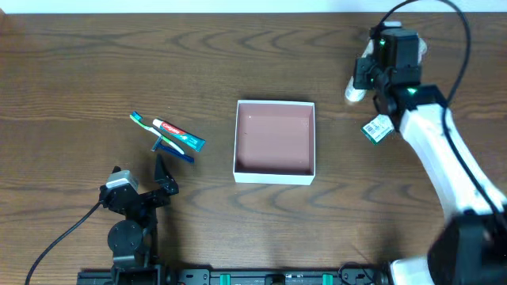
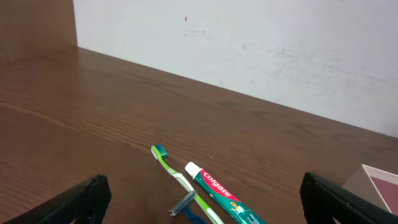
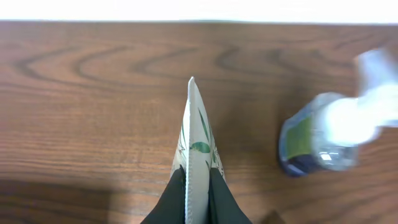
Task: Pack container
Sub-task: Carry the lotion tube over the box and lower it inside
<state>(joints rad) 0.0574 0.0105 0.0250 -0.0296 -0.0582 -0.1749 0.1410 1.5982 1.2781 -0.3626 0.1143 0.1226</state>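
The container (image 1: 274, 176), a shallow white-walled box with a pink-brown inside, sits mid-table; its corner shows in the left wrist view (image 2: 372, 179). My right gripper (image 3: 198, 190) is shut on a white packet with green leaves (image 3: 194, 140), held edge-up above the table. In the overhead view a green and white packet (image 1: 379, 128) shows beside my right arm (image 1: 390, 59). My left gripper (image 2: 211, 202) is open and empty, just short of a green toothbrush (image 2: 176, 176), a toothpaste tube (image 2: 221, 193) and a blue razor (image 2: 185, 204). It also shows in the overhead view (image 1: 139, 180).
A small clear bottle with a white top (image 3: 314, 137) lies right of the held packet; it also shows in the overhead view (image 1: 355, 89). Toothbrush (image 1: 150, 127), toothpaste (image 1: 179, 134) and razor (image 1: 172, 150) lie left of the container. A white wall runs along the table's far edge.
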